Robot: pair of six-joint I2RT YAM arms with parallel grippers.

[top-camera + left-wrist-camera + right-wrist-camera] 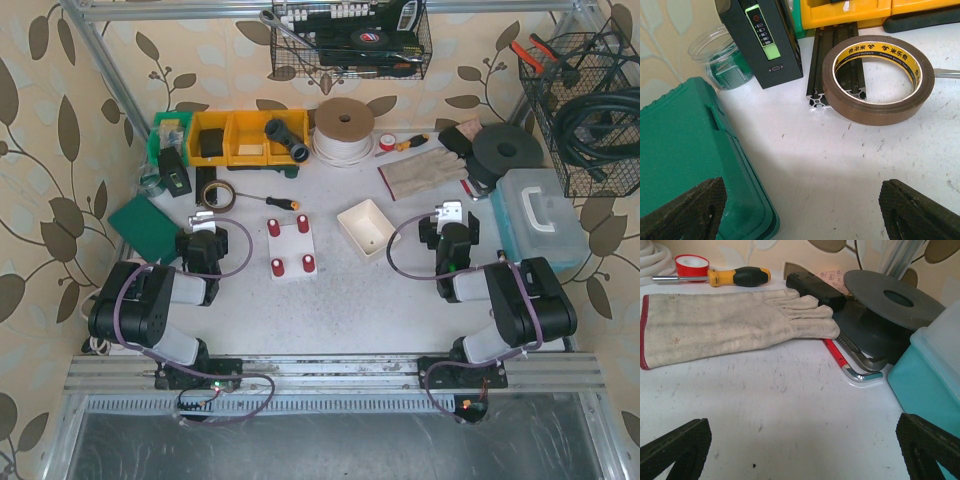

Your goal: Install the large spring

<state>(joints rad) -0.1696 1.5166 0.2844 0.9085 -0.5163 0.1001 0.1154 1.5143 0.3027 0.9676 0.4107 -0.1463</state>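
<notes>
A white base plate (291,250) with several upright red pegs (274,228) lies mid-table between the arms. A cream open box (367,227) stands to its right. No spring shows in any view. My left gripper (204,222) rests left of the plate, open and empty over bare table (805,220), its fingertips (685,210) wide apart beside a green case. My right gripper (451,216) rests right of the box, open and empty (805,460), fingertips (677,445) wide apart.
Green case (680,160), brown tape roll (877,77), black device (765,40), clear jar (720,62) and yellow bins (245,137) at left. Work glove (730,322), screwdriver (735,276), hex key (850,365), grey disc (890,297) and teal box (535,220) at right.
</notes>
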